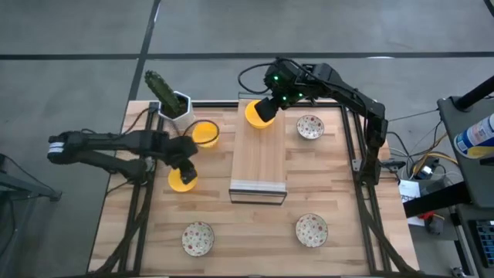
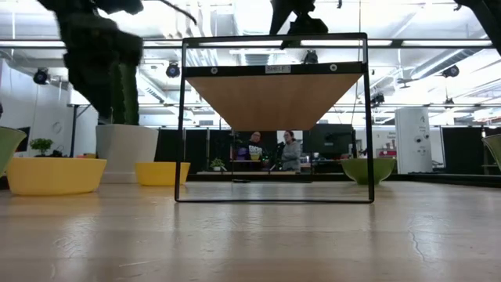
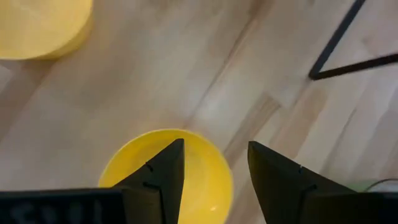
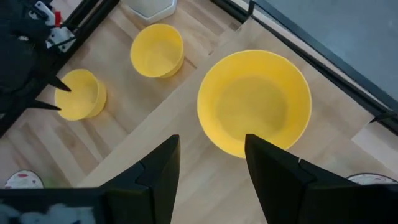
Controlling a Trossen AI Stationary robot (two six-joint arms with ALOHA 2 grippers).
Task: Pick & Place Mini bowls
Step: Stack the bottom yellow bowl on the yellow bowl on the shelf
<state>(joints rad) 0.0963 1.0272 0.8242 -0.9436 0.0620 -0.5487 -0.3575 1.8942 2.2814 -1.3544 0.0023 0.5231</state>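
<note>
Left gripper sits at about 9 to 10 o'clock from table centre, fingers parted narrowly, nothing held; one finger hangs over the rim of a yellow bowl directly beneath it, the other just outside the rim, so it looks like a rim pinch being set up; contact or not, I can't tell. Second yellow bowl at 12 o'clock of that gripper, near it, just beside the cactus pot at the table's 10 o'clock corner.

Right gripper is at the table's 12 o'clock edge, over the far end of the wooden shelf; fingers parted, empty in the wrist view, with the third yellow bowl lying just beyond the fingertips on the shelf top; released or about to be grabbed, can't say which.

Speckled bowls: one at 3 o'clock of the right gripper, near it; one at the table's 5 o'clock; one at 7 o'clock; all on the table top, well apart, untouched by either arm.

Progress, as a judgement: if the shelf is the target, one of six is placed at best; two yellow and three speckled are left; early stage.
</note>
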